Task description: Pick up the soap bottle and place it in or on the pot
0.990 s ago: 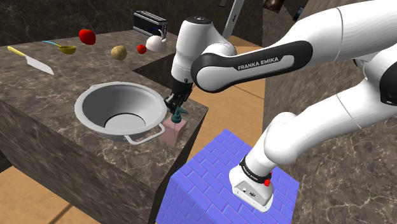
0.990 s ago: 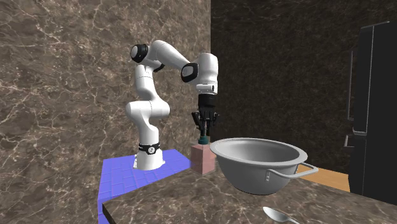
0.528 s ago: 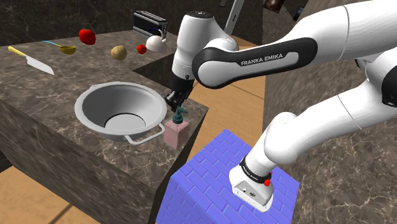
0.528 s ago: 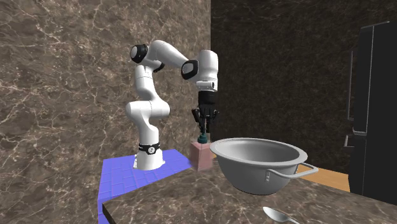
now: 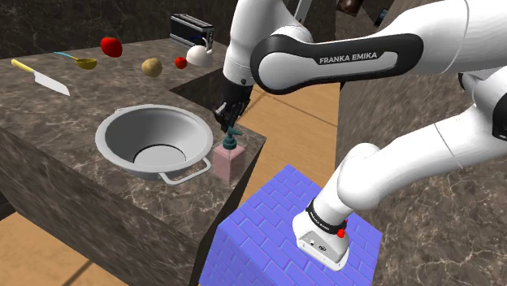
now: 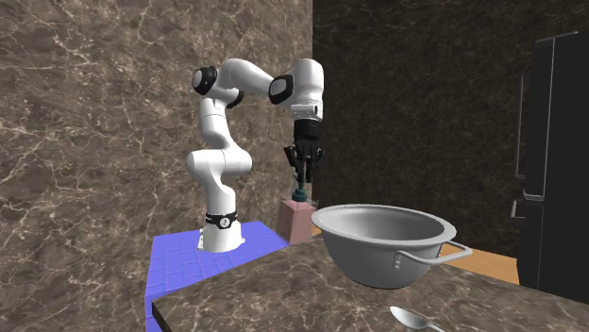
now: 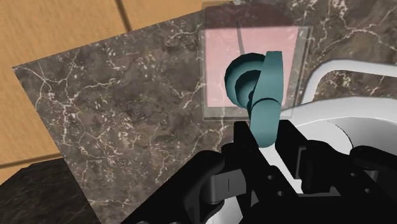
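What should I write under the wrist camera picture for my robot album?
Black end effector clasps the teal pump of a pink square soap bottle, beside a pale grey pot.

This is a kitchen in a home. A long tabletop [image 5: 49, 114] of dark stone with pale veins carries cooking things: a big grey pot [image 5: 130, 130] with handles, a knife [image 5: 38, 75] with a yellow handle, a spoon [image 5: 77, 60], and a toaster [image 5: 192, 31] at the back. Food lies there too: a red fruit [image 5: 111, 45] and a brown potato [image 5: 150, 67]. At the second exterior view's right stands a tall black fridge [image 6: 552, 160] with long handles. The walls [image 6: 94, 75] are dark stone too, and the floor [image 5: 305, 114] is light wood
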You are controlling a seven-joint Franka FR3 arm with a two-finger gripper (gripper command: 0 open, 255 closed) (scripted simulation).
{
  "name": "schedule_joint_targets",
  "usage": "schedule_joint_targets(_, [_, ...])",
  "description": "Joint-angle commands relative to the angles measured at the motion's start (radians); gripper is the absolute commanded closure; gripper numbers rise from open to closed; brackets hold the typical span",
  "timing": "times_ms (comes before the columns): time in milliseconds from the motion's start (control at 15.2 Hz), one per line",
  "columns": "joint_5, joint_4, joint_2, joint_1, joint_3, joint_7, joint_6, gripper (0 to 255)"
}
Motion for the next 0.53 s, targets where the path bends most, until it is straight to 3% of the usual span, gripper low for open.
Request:
schedule_joint_targets(0, [0.000, 0.025, -0.007, 0.000, -0.004, -0.004, -0.032, 255])
schedule_joint_targets(462, [-0.002, 0.107, -0.024, -0.002, -0.015, -0.014, -0.129, 255])
